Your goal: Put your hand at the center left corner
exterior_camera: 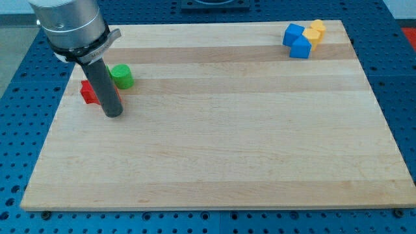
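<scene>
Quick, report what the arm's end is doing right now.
No jaws here: my tip is a bare rod end, holding nothing.
It rests on the board just right of the red block, below the green cylinder.

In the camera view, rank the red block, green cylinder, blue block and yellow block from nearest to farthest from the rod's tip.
From my tip:
1. Red block, beside the rod on the view's left.
2. Green cylinder, just above.
3. Blue block, top right.
4. Yellow block, behind the blue.
</scene>
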Robot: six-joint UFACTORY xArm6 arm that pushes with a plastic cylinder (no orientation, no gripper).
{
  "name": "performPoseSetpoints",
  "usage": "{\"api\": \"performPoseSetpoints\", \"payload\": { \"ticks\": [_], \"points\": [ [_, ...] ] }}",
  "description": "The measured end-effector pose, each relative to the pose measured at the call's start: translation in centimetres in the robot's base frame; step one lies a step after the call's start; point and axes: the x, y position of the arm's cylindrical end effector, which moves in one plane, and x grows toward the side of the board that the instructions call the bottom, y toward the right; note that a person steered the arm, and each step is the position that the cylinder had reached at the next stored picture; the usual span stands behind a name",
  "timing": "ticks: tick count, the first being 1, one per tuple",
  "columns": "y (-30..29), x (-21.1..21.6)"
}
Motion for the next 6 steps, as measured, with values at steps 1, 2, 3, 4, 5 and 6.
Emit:
{"api": "performPoseSetpoints", "payload": {
  "ticks": [1,2,3,4,5,6],
  "points": [
    [0.0,0.0],
    [0.0,0.8],
    [-1.1,3.8],
    [-5.6,4.0],
    [-9.6,2.8],
    [-11.2,-0.6]
  ]
}}
